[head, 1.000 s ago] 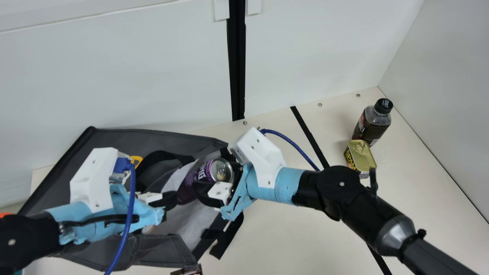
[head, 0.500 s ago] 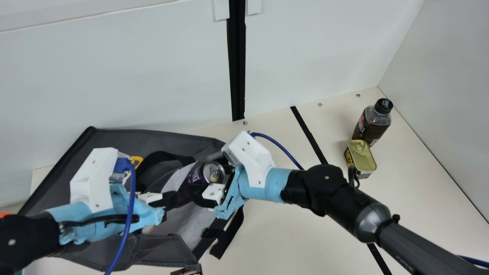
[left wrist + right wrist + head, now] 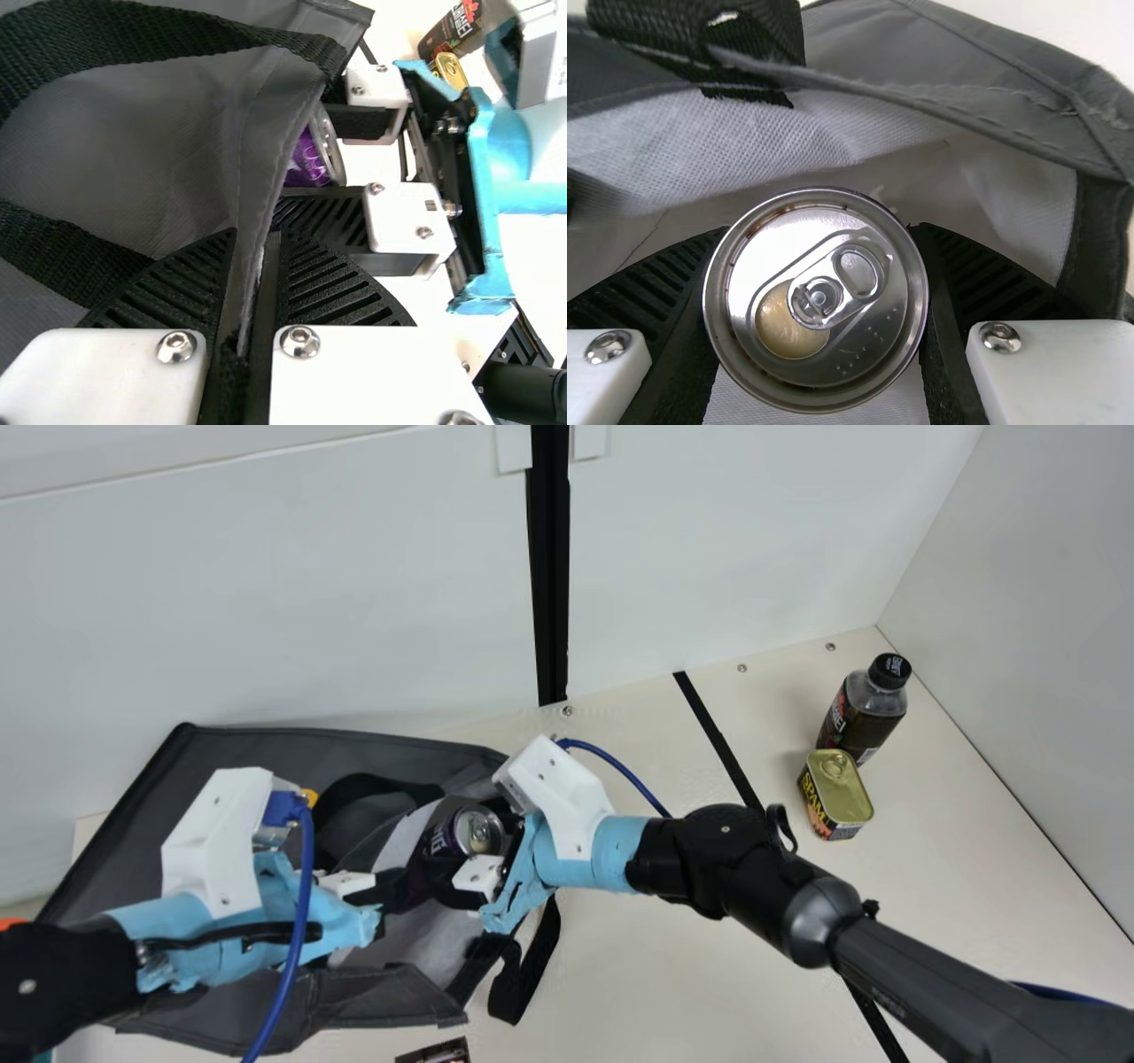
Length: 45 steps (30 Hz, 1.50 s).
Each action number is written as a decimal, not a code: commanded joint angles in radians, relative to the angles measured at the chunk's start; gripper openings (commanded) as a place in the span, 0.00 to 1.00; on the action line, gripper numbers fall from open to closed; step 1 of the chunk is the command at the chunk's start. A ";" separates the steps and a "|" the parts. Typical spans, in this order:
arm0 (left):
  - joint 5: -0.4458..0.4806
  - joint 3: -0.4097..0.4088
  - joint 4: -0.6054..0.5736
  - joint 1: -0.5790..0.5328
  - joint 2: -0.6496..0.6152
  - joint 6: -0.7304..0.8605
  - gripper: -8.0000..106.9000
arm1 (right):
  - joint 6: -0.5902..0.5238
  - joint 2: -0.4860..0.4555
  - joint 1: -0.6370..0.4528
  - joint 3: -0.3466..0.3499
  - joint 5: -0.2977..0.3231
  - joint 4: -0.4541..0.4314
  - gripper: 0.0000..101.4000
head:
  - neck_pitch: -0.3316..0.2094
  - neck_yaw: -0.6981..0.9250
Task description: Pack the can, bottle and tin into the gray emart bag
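Main view: on the worktop (image 3: 673,974), the limp gray bag (image 3: 266,748) should fold easily; my left hand (image 3: 255,237) pinches its rim. The bottle (image 3: 859,717) looks rigid, best taken round its middle. Within the bag's mouth my right hand (image 3: 822,228) clasps the can (image 3: 833,354), smooth metal, perhaps slippery. Beside the bottle, the boxy tin (image 3: 837,788) offers flat sides.

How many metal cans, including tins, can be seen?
2: the purple can, held by the right gripper at the mouth of the gray bag; the tin, on the table beside the bottle. The bag may hide more.
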 commanded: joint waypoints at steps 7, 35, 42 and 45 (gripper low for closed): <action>0.000 0.000 0.000 0.000 0.000 0.000 0.16 | -0.036 0.035 0.023 -0.019 -0.012 0.026 0.02 | -0.023 -0.001; 0.000 0.000 0.000 0.000 0.000 0.000 0.16 | -0.050 0.003 0.031 -0.002 -0.029 0.010 0.90 | -0.023 -0.001; 0.000 0.000 0.000 0.000 0.000 0.000 0.16 | -0.043 -0.024 0.031 0.014 -0.032 0.000 0.90 | -0.023 -0.001; 0.000 0.000 0.000 0.000 0.000 0.000 0.16 | -0.035 -0.041 0.028 0.024 -0.034 -0.008 0.90 | -0.023 -0.001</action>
